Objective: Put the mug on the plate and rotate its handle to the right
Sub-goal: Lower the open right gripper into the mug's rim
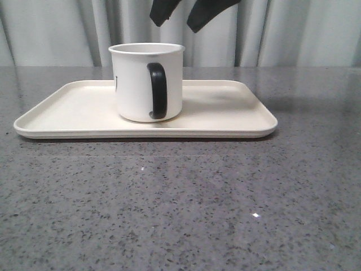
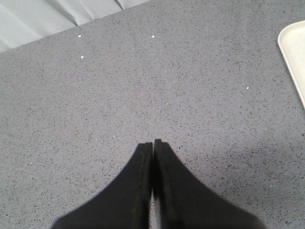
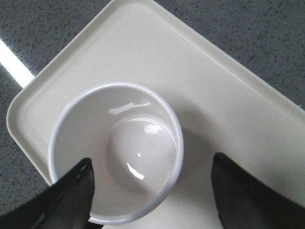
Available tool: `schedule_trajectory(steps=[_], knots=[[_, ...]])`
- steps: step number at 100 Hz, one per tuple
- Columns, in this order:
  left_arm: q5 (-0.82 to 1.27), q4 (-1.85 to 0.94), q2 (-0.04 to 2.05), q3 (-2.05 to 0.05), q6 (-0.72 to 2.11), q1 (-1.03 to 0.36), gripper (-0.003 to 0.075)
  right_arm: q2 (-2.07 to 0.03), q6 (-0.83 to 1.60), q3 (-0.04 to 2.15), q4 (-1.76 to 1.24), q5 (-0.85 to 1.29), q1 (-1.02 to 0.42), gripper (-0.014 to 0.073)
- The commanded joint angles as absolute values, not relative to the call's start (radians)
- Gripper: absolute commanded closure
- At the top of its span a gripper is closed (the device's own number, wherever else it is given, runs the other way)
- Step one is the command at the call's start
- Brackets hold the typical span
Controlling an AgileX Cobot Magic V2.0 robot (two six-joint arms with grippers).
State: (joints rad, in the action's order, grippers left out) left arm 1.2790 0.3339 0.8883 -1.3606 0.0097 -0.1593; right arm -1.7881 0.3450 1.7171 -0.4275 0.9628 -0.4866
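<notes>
The white mug (image 1: 148,82) stands upright on the cream plate (image 1: 225,116); its black handle (image 1: 157,91) faces the camera. The right gripper (image 1: 180,16) hangs spread above it; the left gripper (image 2: 153,143) is closed, empty.

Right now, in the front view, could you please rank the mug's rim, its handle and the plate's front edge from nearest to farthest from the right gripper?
1. Mug rim, directly beneath the right gripper.
2. Handle, lower on the mug's camera-facing side.
3. Plate's front edge, lowest.

setting: lab-like test bench | cues: grey speckled tabletop (image 1: 180,214); pale curtain backdrop (image 1: 304,34)
</notes>
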Motion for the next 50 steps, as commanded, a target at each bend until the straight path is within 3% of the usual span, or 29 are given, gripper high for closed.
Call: schedule_trajectory(steps=[1,50], knots=[[1.23,0.354,0.883,-1.382,0.0,-0.157,0.074,-1.75,0.351,1.746,-0.456,0.929,-0.488,0.0076],[1.23,0.354,0.883,-1.382,0.0,-0.157,0.074,-1.832,0.35,1.746,-0.472,0.932,-0.488,0.0076]])
